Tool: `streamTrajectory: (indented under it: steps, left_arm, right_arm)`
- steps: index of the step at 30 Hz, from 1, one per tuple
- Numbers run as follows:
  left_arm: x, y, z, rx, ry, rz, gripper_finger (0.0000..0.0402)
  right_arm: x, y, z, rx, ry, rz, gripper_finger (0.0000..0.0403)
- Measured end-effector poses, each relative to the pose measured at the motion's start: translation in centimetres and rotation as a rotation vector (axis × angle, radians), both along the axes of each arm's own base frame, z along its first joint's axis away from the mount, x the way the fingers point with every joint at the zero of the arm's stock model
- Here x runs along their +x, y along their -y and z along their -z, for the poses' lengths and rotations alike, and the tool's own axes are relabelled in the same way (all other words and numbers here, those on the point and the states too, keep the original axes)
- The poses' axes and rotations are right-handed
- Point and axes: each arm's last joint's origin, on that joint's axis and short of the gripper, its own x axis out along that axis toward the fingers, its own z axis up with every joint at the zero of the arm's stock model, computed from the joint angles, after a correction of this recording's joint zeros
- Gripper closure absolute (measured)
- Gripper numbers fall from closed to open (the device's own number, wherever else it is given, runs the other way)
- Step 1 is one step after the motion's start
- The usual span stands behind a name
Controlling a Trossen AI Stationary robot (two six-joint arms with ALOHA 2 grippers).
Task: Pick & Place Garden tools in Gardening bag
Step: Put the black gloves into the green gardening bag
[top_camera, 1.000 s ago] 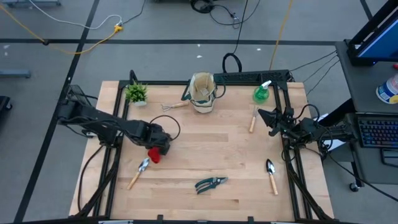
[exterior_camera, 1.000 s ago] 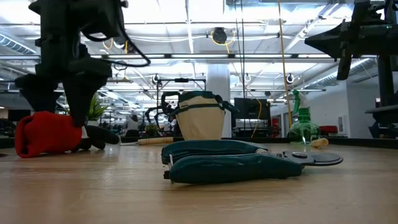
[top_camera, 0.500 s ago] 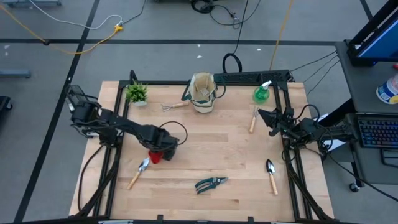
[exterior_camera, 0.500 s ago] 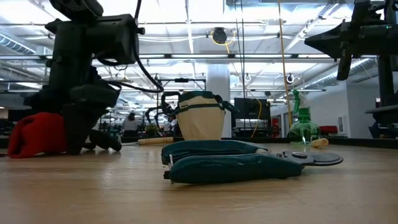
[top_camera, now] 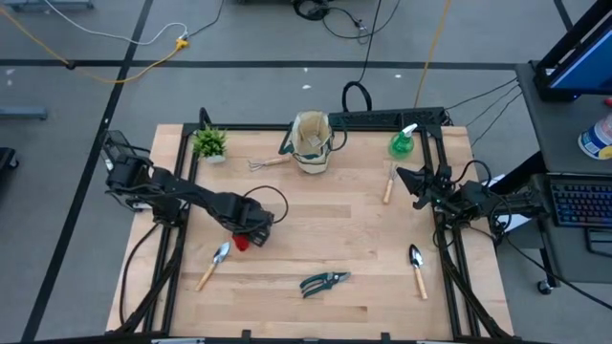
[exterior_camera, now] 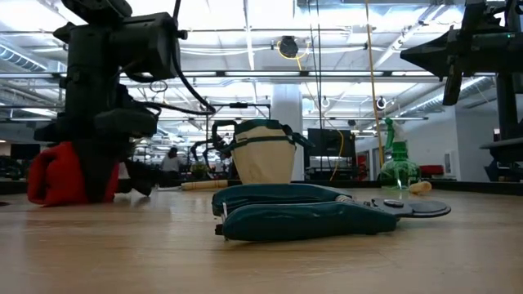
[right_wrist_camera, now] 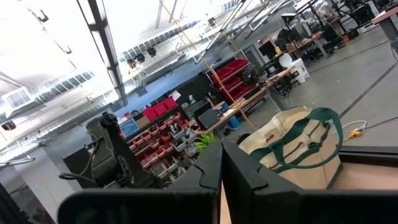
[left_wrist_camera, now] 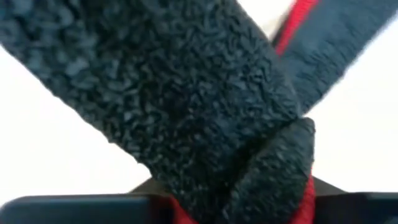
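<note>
The red glove [top_camera: 239, 242] is what you have in hand: it lies on the desk toward the left edge, about midway between the far and near edges, just beyond the metal end of a wooden-handled trowel [top_camera: 212, 263]. Judge it soft, light and floppy; it will sag and fold rather than hold its shape, so a pinch on a bunched fold or the thick cuff should serve better than a fingertip of fabric. Its textured dark coating, filling the left wrist view, looks grippy, not slippery.

Your left claw [top_camera: 251, 227] is down on it, the arm stretched from the left edge low across the desk with the wrist pitched down, jaws drawn in and pinching the glove. The gardening bag [top_camera: 311, 141] stands at the middle of the far edge, well apart. Your right claw [top_camera: 418, 183] waits pressed together near the right edge.
</note>
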Motion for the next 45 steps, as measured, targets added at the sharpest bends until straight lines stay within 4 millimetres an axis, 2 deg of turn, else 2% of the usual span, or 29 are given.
streamTrajectory:
  steps: [2,3,10,14,21,25,33,37,41,45]
  left_arm:
    - [-0.1,-0.1,-0.4,0.014,0.022,0.005,0.0325]
    - [-0.1,-0.1,-0.7,0.019,0.038,0.004,0.033]
    - [-0.5,-0.6,-4.8,-0.013,0.282,-0.016,0.033]
    - [-0.4,-0.8,-8.0,-0.021,0.544,0.03,0.033]
    - [0.7,-0.7,-14.3,0.044,1.14,0.194,0.033]
    - [1.2,-0.6,-16.9,0.105,1.409,0.241,0.033]
    - [1.4,-0.2,-19.5,0.183,1.699,0.278,0.033]
    - [1.3,0.1,-20.5,0.283,1.812,0.238,0.033]
    - [1.1,0.5,-21.2,0.477,1.853,0.152,0.033]
    - [1.1,0.7,-20.9,0.667,1.748,0.016,0.033]
  right_arm:
    - [0.0,0.0,0.0,0.0,0.0,0.0,0.0403]
    - [0.0,0.0,0.0,0.0,0.0,-0.001,0.0403]
    - [0.0,0.0,0.0,0.0,0.001,-0.002,0.0403]
    - [0.0,0.0,0.0,-0.001,0.001,-0.002,0.0403]
    - [0.0,0.0,0.0,-0.006,-0.006,-0.001,0.0403]
    - [0.0,0.0,0.1,-0.01,-0.018,0.0,0.0403]
    - [0.1,0.0,0.2,-0.052,-0.045,0.012,0.0403]
    - [0.1,0.0,0.2,-0.053,-0.045,0.012,0.0403]
    - [0.1,0.0,0.2,-0.053,-0.045,0.012,0.0403]
    - [0.1,0.0,0.2,-0.053,-0.046,0.012,0.0403]
